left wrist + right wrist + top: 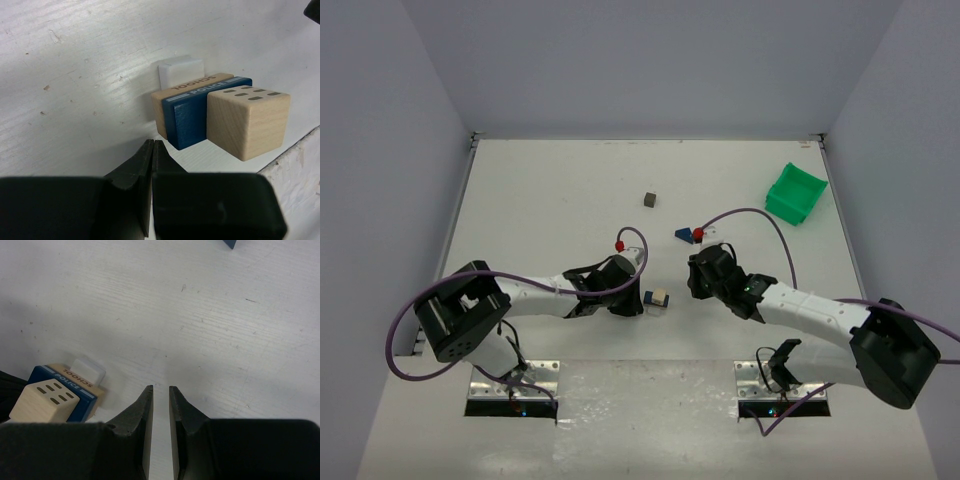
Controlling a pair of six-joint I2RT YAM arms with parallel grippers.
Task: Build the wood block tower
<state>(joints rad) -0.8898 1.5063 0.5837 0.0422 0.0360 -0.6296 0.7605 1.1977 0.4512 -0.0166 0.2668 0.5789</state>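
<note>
The blocks lie in a tight cluster on their sides (657, 298): a white block (181, 72), a tan "SCHOOL" block (192, 84), a blue "POLICE" block (200, 112) and a beige cube with window marks (247, 120). My left gripper (152, 145) is shut and empty, its tips just short of the blue block. My right gripper (161, 388) stands to the cluster's right with a narrow gap and nothing in it; the blue block (60, 379) is at its left. The blue roof-shaped piece (683, 234) and a dark grey block (649, 199) lie apart, farther back.
A green plastic bin (795, 193) stands at the back right. Purple cables loop over both arms. The white table's raised edges (472, 150) run along the back and sides.
</note>
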